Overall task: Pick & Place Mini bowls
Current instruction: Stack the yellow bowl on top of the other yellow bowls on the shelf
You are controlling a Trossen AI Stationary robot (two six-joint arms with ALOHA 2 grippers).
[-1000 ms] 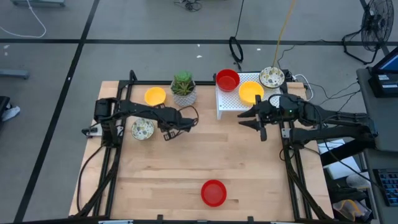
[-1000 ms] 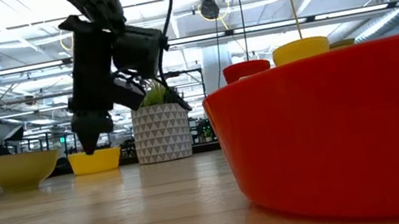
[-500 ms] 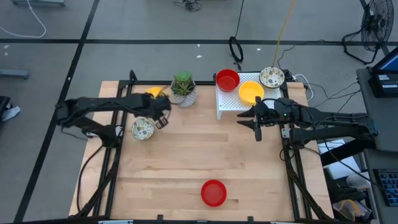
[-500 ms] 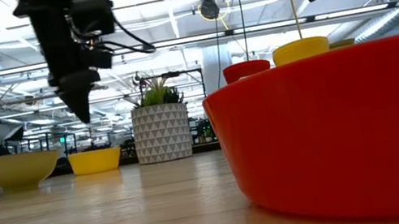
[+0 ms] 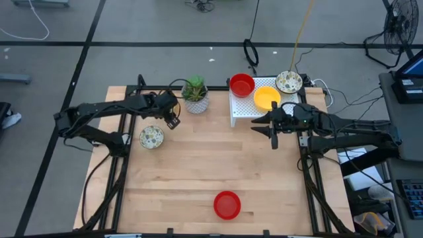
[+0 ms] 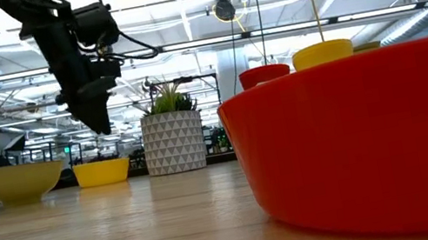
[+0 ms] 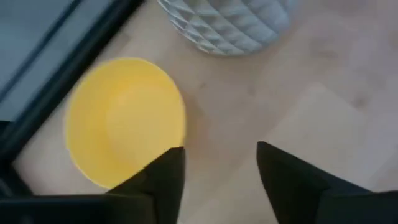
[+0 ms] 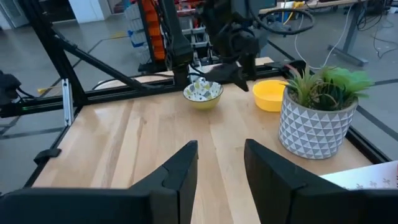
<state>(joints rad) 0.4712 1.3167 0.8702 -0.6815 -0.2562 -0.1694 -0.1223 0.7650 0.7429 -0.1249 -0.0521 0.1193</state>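
A yellow mini bowl (image 7: 124,118) rests on its base on the table at the far left, beside the plant pot (image 7: 230,25). My left gripper (image 5: 174,121) hangs open above the table just near of this bowl, tilted down, with nothing between its fingers. A speckled bowl (image 5: 151,137) stands closer to the near edge, and a red bowl (image 5: 227,205) sits close to the near edge. A red bowl (image 5: 242,84), a yellow one (image 5: 267,98) and a speckled one (image 5: 289,82) are at the white rack (image 5: 246,110). My right gripper (image 5: 268,129) waits open, high up beside the rack.
The plant in its patterned pot (image 5: 195,96) stands between the yellow bowl and the rack, close to my left gripper. Black frame rails (image 5: 119,125) run along both table sides. Bare wood (image 5: 218,158) lies across the table's middle.
My left gripper has risen from low over the table beside the speckled bowl and swung toward the far edge, ending by the yellow bowl and the plant pot; its wrist has turned. The bowls have kept their places.
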